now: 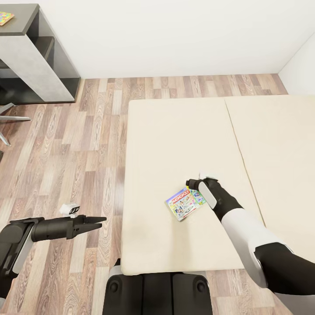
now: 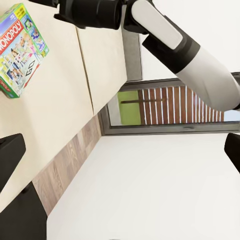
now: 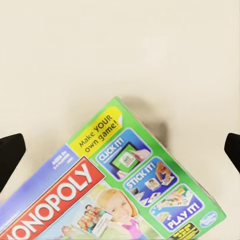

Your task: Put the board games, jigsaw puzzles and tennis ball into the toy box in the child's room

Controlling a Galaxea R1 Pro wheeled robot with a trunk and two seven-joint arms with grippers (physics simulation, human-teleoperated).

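A green-edged Monopoly board game (image 1: 186,203) lies flat on the beige bed (image 1: 175,144), near its front half. My right gripper (image 1: 195,183) hovers open just over the box's far right corner; in the right wrist view the box (image 3: 125,195) lies right below the spread fingertips of the gripper (image 3: 120,152). Over the wood floor left of the bed, my left gripper (image 1: 94,221) is open and empty, pointing toward the bed, and its wrist view catches the box (image 2: 20,47). A colourful jigsaw puzzle (image 1: 5,17) lies on the table (image 1: 26,48) at the far left. The toy box and tennis ball are out of view.
Wood plank floor (image 1: 78,144) runs between the table and the bed. Chair legs (image 1: 8,118) stand by the table. A white wall closes the far side. A dark-framed window (image 2: 165,107) is seen in the left wrist view beyond the bed.
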